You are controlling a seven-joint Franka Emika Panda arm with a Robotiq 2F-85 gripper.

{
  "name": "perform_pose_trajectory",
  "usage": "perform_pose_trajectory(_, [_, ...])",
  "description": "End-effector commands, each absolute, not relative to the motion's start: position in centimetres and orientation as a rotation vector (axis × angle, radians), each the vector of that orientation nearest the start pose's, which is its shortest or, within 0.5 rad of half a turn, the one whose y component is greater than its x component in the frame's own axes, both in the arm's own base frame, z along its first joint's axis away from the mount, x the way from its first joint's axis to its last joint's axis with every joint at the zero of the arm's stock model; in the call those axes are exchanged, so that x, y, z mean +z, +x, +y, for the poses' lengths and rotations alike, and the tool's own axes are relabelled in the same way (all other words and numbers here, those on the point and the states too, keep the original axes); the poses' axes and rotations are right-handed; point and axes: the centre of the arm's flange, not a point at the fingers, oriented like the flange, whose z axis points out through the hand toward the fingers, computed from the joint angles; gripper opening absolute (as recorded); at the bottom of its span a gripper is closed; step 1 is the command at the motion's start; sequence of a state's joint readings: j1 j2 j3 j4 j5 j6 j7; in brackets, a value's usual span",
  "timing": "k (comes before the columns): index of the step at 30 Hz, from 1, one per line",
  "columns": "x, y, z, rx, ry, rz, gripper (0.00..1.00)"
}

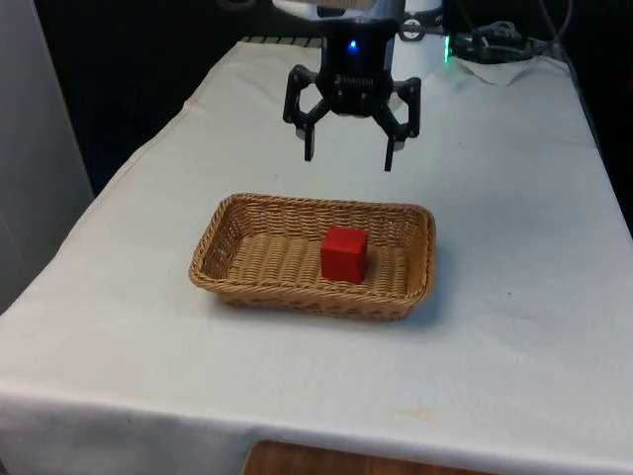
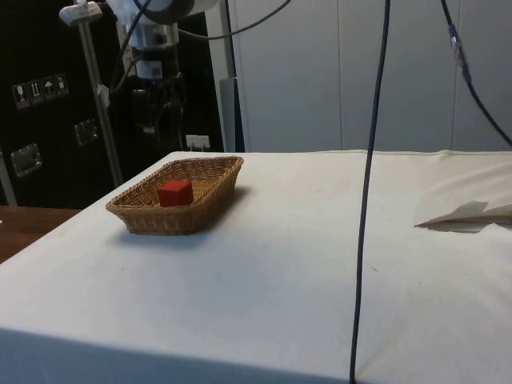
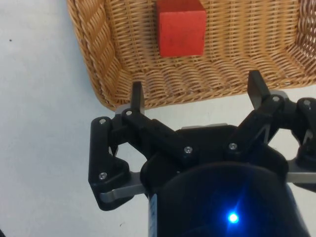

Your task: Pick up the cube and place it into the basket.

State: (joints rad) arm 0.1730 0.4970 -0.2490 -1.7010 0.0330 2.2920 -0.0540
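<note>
The red cube (image 1: 343, 254) sits mid-frame inside the wicker basket (image 1: 223, 282); it looks light, rigid, best pinched across flat opposite faces. The end effector (image 1: 348, 155) hangs wide open, empty, above.

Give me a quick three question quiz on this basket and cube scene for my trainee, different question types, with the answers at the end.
1. True or false: the red cube lies inside the wicker basket.
2. Multiple choice: the gripper is A) shut on the cube, B) open and empty above the table beyond the basket, C) resting in the basket.
3. Fill in: the table is covered by a ____ cloth.

Key: 1 true; 2 B; 3 white.
</note>
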Motion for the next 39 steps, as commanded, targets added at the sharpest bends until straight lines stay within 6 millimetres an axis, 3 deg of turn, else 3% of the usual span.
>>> perform_pose_trajectory(1, [32.5,67.9,-3.2,-0.169,-3.233,0.01,1.0])
perform_pose_trajectory(39, [34.2,60.3,-3.3,-0.416,-3.171,0.014,1.0])
